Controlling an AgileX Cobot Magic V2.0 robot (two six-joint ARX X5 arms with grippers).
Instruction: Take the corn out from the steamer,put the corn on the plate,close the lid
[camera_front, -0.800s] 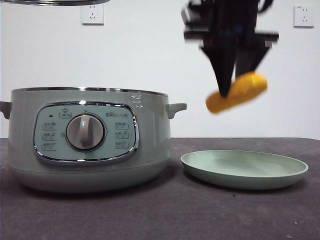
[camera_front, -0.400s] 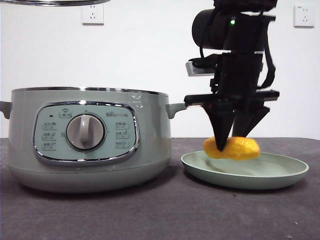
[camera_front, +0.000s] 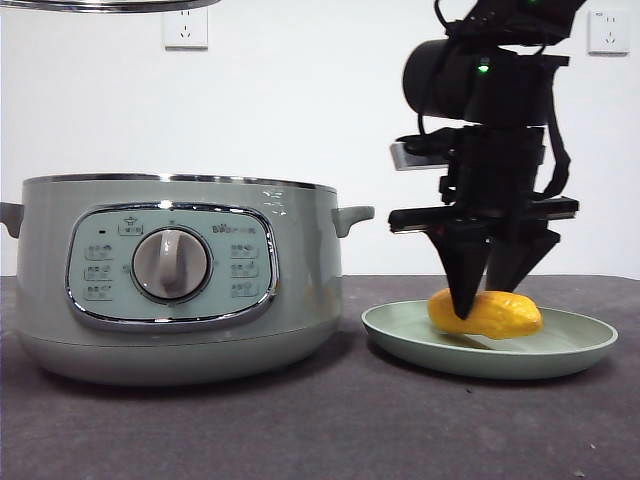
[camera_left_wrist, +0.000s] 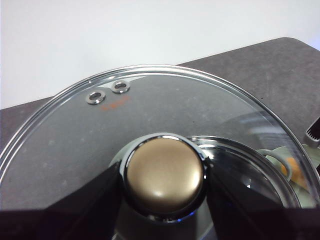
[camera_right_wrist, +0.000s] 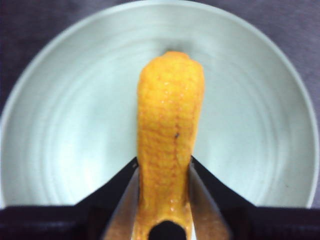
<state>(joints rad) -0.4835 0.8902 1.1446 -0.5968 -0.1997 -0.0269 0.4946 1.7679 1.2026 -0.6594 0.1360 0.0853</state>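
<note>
Jaws of right gripper (camera_front: 488, 300) closed on the corn (camera_front: 487, 313), one jaw each side of cob near its end; right wrist view shows same grip, right gripper (camera_right_wrist: 163, 200) w/ corn (camera_right_wrist: 169, 135) running lengthwise away from cam over middle of the plate (camera_right_wrist: 260, 100). Front view: corn lies roughly horizontal, low in the plate (camera_front: 570, 352), looks to rest on it, contact not 100% clear. Arm comes down from top right, big & dark.

Plate sits on dark surface (camera_front: 320, 430) just right of the steamer (camera_front: 170, 280), small gap btw them. Steamer at left, open top, dial (camera_front: 171, 264) facing cam, side handle (camera_front: 352, 217) toward plate.

Left gripper (camera_left_wrist: 165, 195) jaws clamped on knob (camera_left_wrist: 164, 174) of the lid (camera_left_wrist: 150, 107); lid held up high, only its steel rim (camera_front: 110, 5) visible at top left of front view, above steamer, well apart from it. Thru the glass in left wrist view: steamer rim (camera_left_wrist: 260, 165) below. 2 wall sockets on white wall behind, (camera_front: 185, 28) & (camera_front: 608, 32).
</note>
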